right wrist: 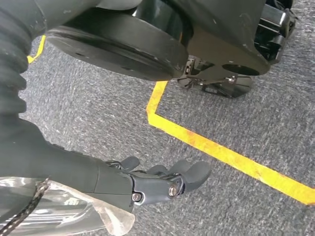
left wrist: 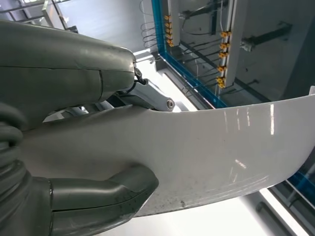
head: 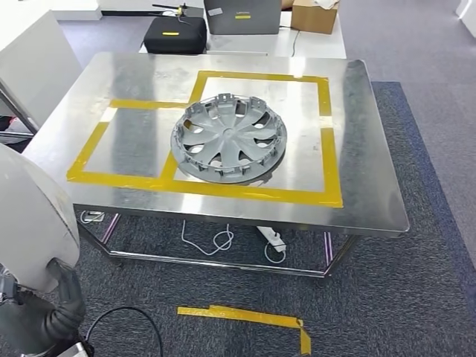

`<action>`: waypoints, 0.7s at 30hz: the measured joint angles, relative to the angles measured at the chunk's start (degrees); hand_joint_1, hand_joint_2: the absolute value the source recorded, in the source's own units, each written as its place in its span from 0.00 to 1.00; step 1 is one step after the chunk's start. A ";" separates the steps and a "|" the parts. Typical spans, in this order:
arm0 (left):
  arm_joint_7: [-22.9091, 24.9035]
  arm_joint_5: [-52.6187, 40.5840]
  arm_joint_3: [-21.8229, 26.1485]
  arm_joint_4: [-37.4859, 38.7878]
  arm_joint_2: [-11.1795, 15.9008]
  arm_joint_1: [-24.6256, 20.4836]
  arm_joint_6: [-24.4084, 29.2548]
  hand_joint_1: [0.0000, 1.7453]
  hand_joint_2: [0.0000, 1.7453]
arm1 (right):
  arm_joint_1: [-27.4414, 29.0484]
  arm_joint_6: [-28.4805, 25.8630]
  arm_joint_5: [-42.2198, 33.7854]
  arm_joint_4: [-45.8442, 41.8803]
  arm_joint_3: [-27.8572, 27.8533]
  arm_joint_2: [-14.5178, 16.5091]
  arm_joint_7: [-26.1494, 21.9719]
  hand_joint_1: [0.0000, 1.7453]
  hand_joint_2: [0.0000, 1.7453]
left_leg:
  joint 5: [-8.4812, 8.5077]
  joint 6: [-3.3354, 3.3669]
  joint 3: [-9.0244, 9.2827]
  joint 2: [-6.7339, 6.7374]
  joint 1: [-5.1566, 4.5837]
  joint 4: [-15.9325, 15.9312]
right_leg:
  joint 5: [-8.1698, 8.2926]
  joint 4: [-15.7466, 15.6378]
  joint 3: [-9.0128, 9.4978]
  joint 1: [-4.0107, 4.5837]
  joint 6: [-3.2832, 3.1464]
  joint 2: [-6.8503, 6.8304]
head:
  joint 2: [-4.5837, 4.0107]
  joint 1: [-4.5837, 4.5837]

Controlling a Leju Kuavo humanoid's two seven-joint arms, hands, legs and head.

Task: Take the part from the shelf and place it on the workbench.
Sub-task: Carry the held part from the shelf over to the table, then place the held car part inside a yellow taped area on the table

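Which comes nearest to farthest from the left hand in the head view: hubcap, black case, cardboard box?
From the left hand, low at the near left:
1. Hubcap, mid-workbench.
2. Black case, beyond the bench's far edge.
3. Cardboard box, far right.

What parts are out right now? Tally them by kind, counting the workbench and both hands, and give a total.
Grey wheel cover, lying on the workbench: 1
White panel, held by the left hand: 1
Right hand, holding nothing: 0
Total: 2
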 joint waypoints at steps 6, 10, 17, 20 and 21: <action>0.00 0.02 0.24 -0.15 -0.30 0.08 0.01 1.00 1.00 | -0.13 0.03 -0.01 -0.10 -0.26 -0.06 -0.38 0.00 1.00 | -0.96 1.16 2.74 -0.05 0.08 -4.40 | -1.62 0.57 0.07 0.13 1.71 -0.30 | 0.00 0.22; 0.00 0.01 0.28 -0.16 -0.40 0.09 -0.02 1.00 1.00 | -0.59 0.12 -0.11 -0.19 -0.43 -0.09 -0.77 0.00 1.00 | -1.75 1.71 3.96 -0.01 0.17 -4.97 | -5.55 12.90 -7.80 0.16 2.31 0.10 | 0.00 0.45; 0.00 -0.02 0.32 -0.16 -0.40 0.13 -0.02 1.00 1.00 | -0.51 -0.10 -0.05 -0.19 -0.57 -0.10 -0.34 0.00 1.00 | -4.29 0.48 6.36 -0.56 -0.11 -4.43 | 3.29 0.64 -3.98 0.23 1.56 0.27 | 0.00 0.36; 0.00 -0.02 0.33 -0.17 -0.40 0.12 -0.02 1.00 1.00 | -0.44 -0.38 0.14 -0.21 -0.66 0.03 -0.22 0.00 1.00 | -4.82 -0.28 6.30 -0.42 -0.04 -4.07 | 3.00 -0.09 -3.32 0.13 0.55 0.35 | 0.01 0.20; 0.00 0.00 0.32 -0.17 -0.38 0.08 -0.02 1.00 1.00 | -0.39 -0.36 0.24 -0.22 -0.69 0.08 -0.34 0.00 1.00 | -5.48 -0.62 5.80 -0.37 0.03 -2.75 | 2.92 -0.34 -2.93 -0.01 0.22 0.28 | 0.01 0.07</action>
